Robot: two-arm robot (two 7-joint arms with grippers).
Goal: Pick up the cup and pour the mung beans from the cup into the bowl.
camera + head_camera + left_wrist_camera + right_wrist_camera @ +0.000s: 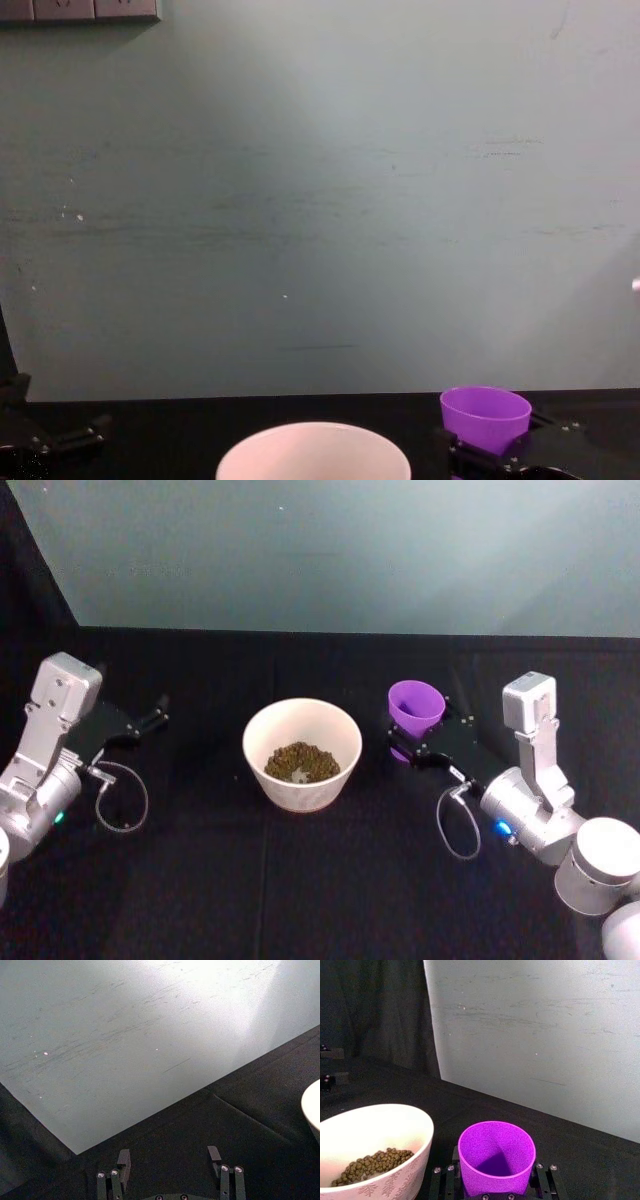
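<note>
A pale grey-green wall (340, 550) fills the upper part of the head view, and below it a black cloth-covered table (300, 880) spreads across the whole lower half. In the top left corner of the chest view a strip of wall sockets (80, 10) sits on that wall.

The bowl (302, 752) stands at the centre of the head view, upright on the cloth, and shows in the lower left of the right wrist view with a faint leaf pattern on its side. The mung beans (300, 762) lie in a low heap in its bottom.

The right gripper (425, 738) sits right of centre in the head view, its arm coming in from the lower right corner. It is clenched on the cup (416, 706), the fingers pressing the cup's lower wall from both sides. The cup is upright, mouth up, just beside the bowl on its right and not touching it. In the right wrist view the cup (496, 1157) sits low in the middle of the frame and its inside looks empty. Whether its base touches the cloth I cannot tell.

The left gripper (150, 720) rests at the left of the head view, well apart from the bowl, its fingers spread with nothing between them.
</note>
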